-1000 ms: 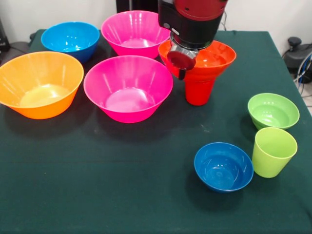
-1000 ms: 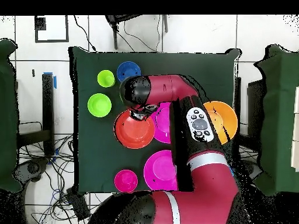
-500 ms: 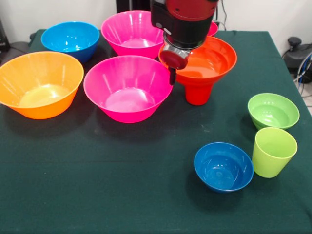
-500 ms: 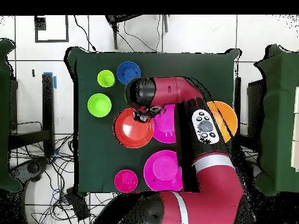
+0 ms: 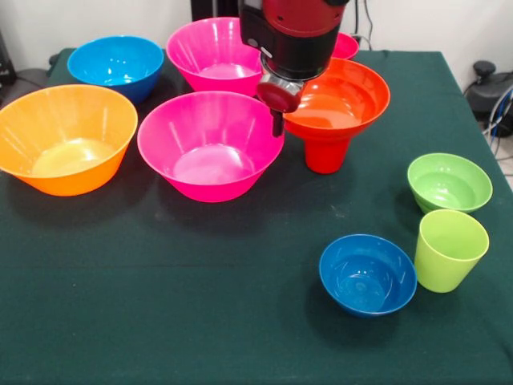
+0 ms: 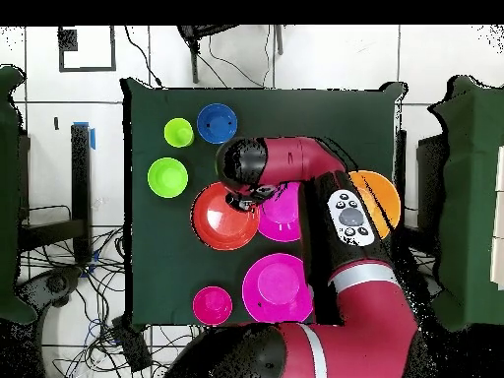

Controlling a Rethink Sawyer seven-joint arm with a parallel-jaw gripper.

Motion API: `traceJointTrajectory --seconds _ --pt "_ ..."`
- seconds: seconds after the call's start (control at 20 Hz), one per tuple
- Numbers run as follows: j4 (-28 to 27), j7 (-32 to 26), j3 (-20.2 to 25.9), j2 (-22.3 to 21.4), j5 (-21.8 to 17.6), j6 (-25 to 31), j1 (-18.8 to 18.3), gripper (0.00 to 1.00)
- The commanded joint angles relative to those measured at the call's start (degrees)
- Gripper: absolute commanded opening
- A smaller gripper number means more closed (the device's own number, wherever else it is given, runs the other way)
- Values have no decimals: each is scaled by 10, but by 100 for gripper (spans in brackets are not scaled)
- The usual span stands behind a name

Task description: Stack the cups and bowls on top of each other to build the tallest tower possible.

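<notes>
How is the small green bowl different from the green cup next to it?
The small green bowl is wide and low with flaring sides; the green cup is narrower, taller and steeper. In the front view the bowl lies farther back on the table and the cup nearer the camera, beside the small blue bowl. Both are lime green, upright, empty and unstacked.

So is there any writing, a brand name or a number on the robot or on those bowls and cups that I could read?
None can be read.
Arm: a grey panel of round buttons shows in the overhead view; any marks on it are too small to read.
Bowls and cups, such as the red-orange bowl and the lime green cup: plain plastic, no print showing.
Table: plain dark green cloth, no label.
</notes>
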Motion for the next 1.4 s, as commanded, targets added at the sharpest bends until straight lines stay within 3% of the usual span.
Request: traceJointTrajectory --seconds 0.05,0.25,0.5,0.7,0.95,1.3,1.4 --pt "26 13 30 -2 -24 -55 -2 100" --pt "24 12 20 -39 -29 -48 -2 100" --pt "21 -41 13 -141 -16 54 -16 100" --pt "15 -66 9 -178 -29 89 -19 100" --pt "31 -57 22 -185 -28 69 -26 100" --pt "34 -12 57 -109 -17 -87 -45 100" --pt "40 -17 63 -101 -17 -108 -54 100"
